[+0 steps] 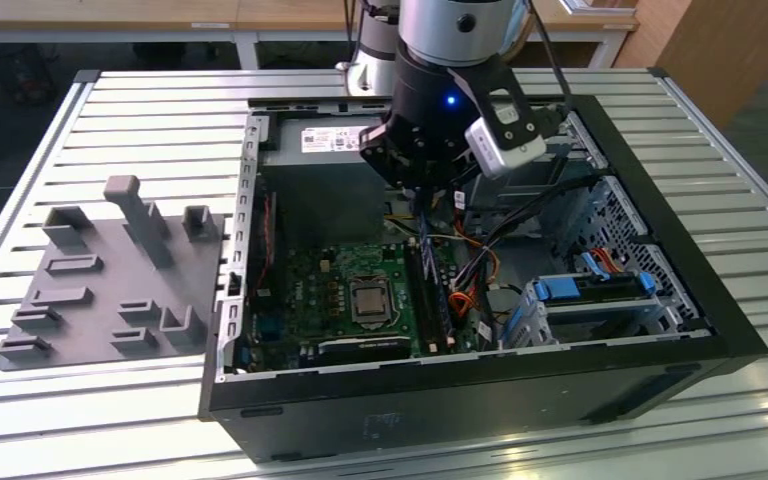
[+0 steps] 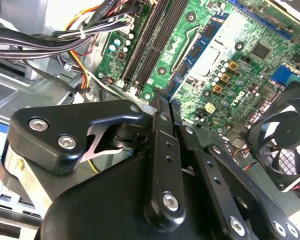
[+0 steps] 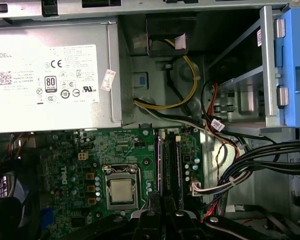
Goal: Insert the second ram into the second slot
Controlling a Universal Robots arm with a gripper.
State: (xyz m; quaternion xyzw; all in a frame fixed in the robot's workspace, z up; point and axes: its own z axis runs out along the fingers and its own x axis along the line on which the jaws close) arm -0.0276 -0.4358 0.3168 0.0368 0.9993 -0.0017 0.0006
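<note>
The gripper [image 1: 424,195] hangs inside an open black computer case [image 1: 491,410]. Its jaws are drawn almost together, pinching the second ram [image 2: 197,50]. In the second wrist view this thin blue strip runs out from the fingertips [image 2: 162,125], roughly parallel to the dark memory slots [image 2: 150,45], held above the green motherboard [image 1: 317,290]. The case lies on a slatted metal table [image 1: 131,100], with wooden furniture [image 1: 718,50] beyond at one o'clock. In the exterior view, a grey block of pegs [image 1: 104,270] sits at nine o'clock of the case. Inside the case are a power supply [image 3: 50,75] at ten o'clock, blue-latched drive bays [image 1: 598,295] at four o'clock, and cables [image 3: 260,165] between them.
</note>
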